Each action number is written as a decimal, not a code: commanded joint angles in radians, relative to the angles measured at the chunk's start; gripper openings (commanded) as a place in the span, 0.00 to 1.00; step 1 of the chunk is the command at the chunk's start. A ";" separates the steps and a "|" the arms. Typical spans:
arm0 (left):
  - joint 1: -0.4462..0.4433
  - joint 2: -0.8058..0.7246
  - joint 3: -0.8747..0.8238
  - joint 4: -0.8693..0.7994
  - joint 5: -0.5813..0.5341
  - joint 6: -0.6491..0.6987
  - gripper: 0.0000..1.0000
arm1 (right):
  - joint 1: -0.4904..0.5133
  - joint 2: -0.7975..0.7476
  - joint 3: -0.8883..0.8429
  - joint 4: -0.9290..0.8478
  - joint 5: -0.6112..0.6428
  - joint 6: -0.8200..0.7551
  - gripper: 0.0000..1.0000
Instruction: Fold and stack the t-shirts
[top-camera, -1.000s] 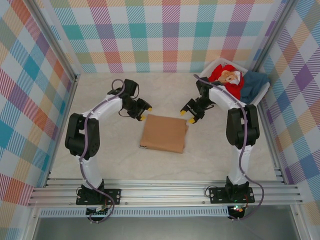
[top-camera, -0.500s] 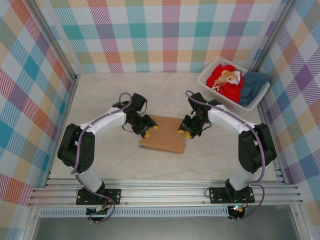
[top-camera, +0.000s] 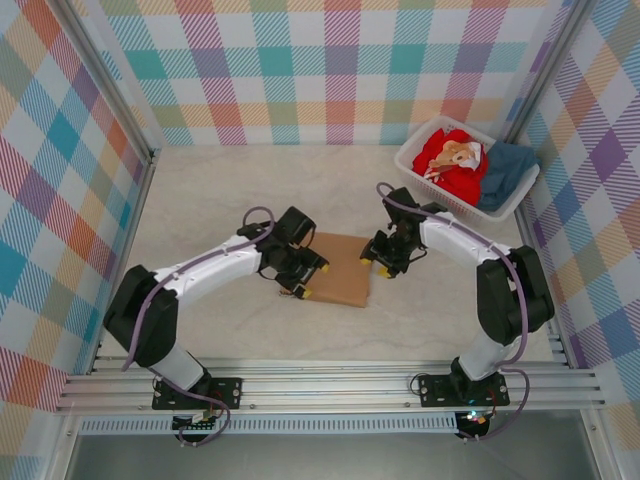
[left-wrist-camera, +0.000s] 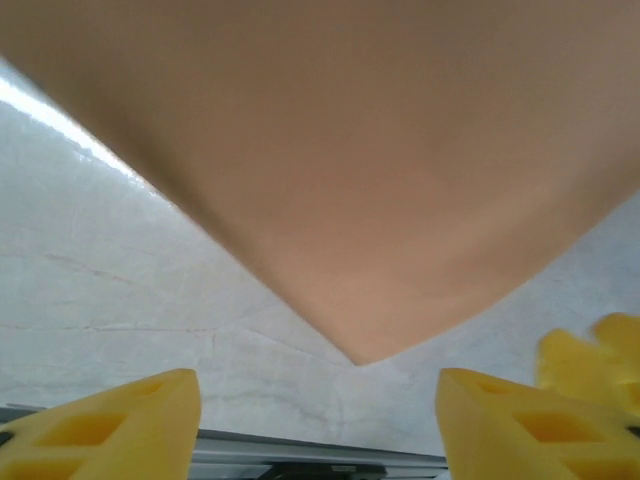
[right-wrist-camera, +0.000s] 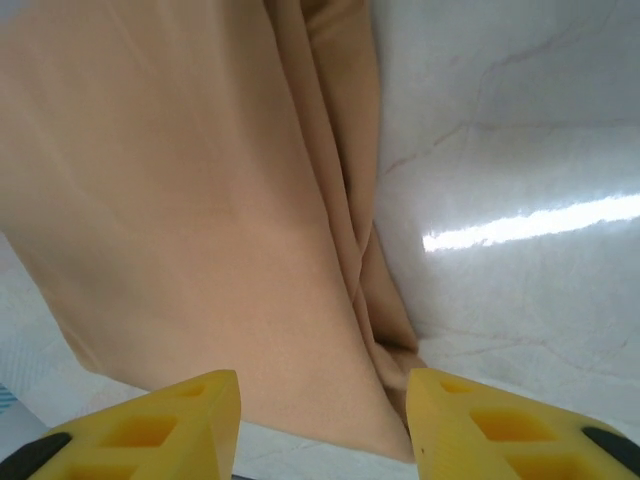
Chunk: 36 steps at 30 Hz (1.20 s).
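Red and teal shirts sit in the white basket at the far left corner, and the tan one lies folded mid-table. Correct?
No: the top view shows the white basket with the red shirt and teal shirt at the far right corner, not the left. The tan shirt lies folded mid-table.

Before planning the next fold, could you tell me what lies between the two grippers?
In the top view, the folded tan t-shirt lies between left gripper and right gripper.

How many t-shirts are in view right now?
3: tan t-shirt folded at table centre; red t-shirt and teal t-shirt in the white basket. Others may hide beneath.
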 joint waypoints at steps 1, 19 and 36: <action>-0.053 -0.039 -0.055 0.043 -0.103 -0.178 0.70 | -0.021 0.036 -0.001 0.057 -0.049 -0.058 0.49; -0.158 0.125 -0.178 0.403 -0.343 -0.571 0.71 | -0.020 0.315 0.125 0.091 -0.183 -0.095 0.41; -0.041 0.129 -0.336 0.566 -0.586 -0.679 0.21 | -0.029 -0.098 0.092 -0.130 0.017 -0.173 0.47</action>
